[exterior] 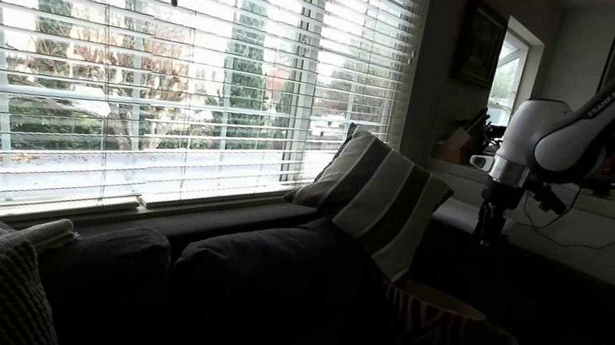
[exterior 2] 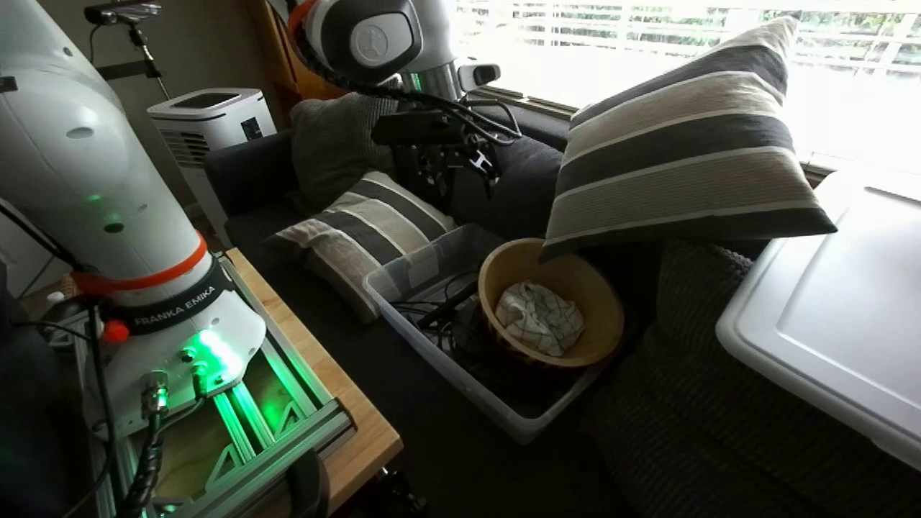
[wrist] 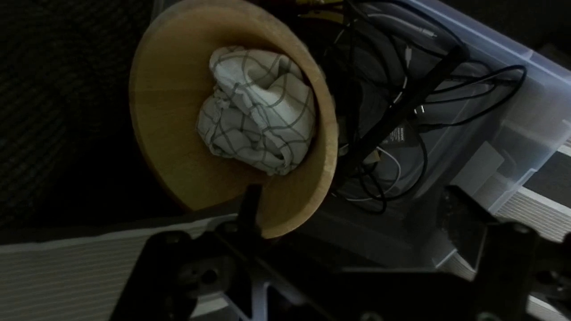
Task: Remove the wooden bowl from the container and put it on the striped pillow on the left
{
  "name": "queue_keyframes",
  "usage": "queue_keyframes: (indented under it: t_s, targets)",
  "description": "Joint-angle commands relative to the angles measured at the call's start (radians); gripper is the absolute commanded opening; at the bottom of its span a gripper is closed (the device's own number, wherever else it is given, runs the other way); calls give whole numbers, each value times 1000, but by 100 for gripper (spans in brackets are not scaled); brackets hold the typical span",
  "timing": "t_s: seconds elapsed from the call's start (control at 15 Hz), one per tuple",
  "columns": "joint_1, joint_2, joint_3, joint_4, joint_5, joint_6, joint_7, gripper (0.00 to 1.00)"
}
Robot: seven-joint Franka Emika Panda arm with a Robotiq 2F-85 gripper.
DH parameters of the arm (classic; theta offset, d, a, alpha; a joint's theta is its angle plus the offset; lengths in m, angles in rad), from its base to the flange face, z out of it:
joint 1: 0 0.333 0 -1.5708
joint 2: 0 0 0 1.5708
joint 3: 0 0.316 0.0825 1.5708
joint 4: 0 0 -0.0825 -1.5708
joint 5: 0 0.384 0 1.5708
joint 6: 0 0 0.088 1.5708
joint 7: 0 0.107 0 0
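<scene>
Nearest in the wrist view, the tool (wrist: 352, 191) hangs with its jaws wide apart and gripping nothing, presumably so they can straddle the rim of the wooden bowl (wrist: 169, 129). That bowl sits at one end of the clear bin (wrist: 531, 111) with a crumpled cloth (wrist: 263, 111) inside, seemingly tilted, perhaps propped by the cables (wrist: 424, 156) beside it, while a banded cushion (exterior 2: 676, 151) overhangs its edge and could snag a lift. Just past the bin's opposite end lies a striped pillow (exterior 2: 381, 223), likely the intended soft landing spot.
</scene>
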Motion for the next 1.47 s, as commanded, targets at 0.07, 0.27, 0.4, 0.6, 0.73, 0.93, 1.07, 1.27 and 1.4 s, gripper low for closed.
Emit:
queue_keyframes:
  t_s: [0.07, 0.27, 0.4, 0.6, 0.73, 0.93, 1.07, 1.27, 1.4]
  targets:
    - [-46, 129, 78, 6, -63, 67, 286, 100]
    - [-51, 218, 84, 17, -101, 163, 363, 100]
    - [-52, 292, 62, 38, -176, 233, 423, 100]
    - [-7, 409, -13, 86, -274, 317, 482, 100]
    - [3, 492, -19, 120, -253, 342, 472, 100]
    - [25, 604, -12, 172, -175, 343, 426, 100]
    - [71, 680, -39, 216, -171, 360, 434, 100]
    - [53, 649, -15, 201, -149, 327, 404, 100]
    - [64, 681, -16, 223, -145, 328, 405, 100]
